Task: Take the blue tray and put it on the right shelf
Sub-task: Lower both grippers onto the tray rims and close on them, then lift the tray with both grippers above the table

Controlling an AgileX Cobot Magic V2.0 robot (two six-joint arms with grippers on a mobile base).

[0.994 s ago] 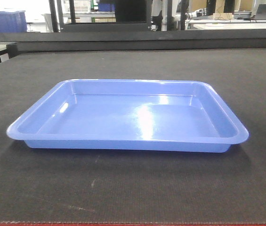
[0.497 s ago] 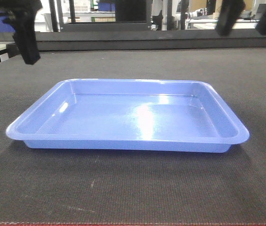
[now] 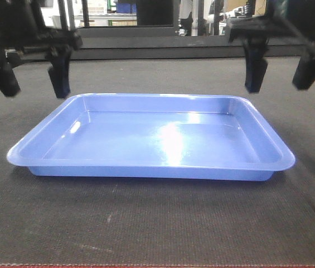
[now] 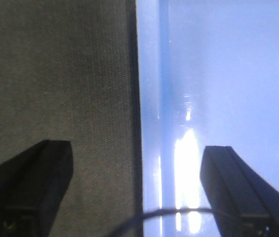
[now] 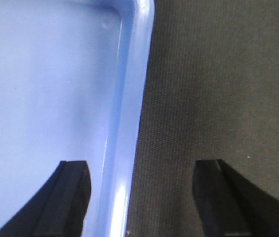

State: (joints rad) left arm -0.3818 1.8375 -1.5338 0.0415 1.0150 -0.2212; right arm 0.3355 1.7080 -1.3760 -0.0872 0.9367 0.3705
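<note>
We see the blue tray lying flat on the dark woven table mat, its long side turned to the front camera and its glossy floor throwing back a bright patch of light. A thin red edge runs along the bottom of that view.

The left gripper hangs by the tray's far left corner with its jaws spread wide and gripping nothing. One finger stands just above the corner of the rim and the other hangs out over the mat. From the left wrist camera we look down between the two dark fingers. The tray's left rim runs up the middle of the gap, with mat on one side and blue floor on the other (a thin dark cable arcs across the bottom of that picture).

The right gripper mirrors it at the far right corner, equally wide and equally unloaded. In the right wrist view the tray's right rim passes between its fingers, with one finger over the tray and the other over the mat.

No fingertip touches the plastic.
</note>
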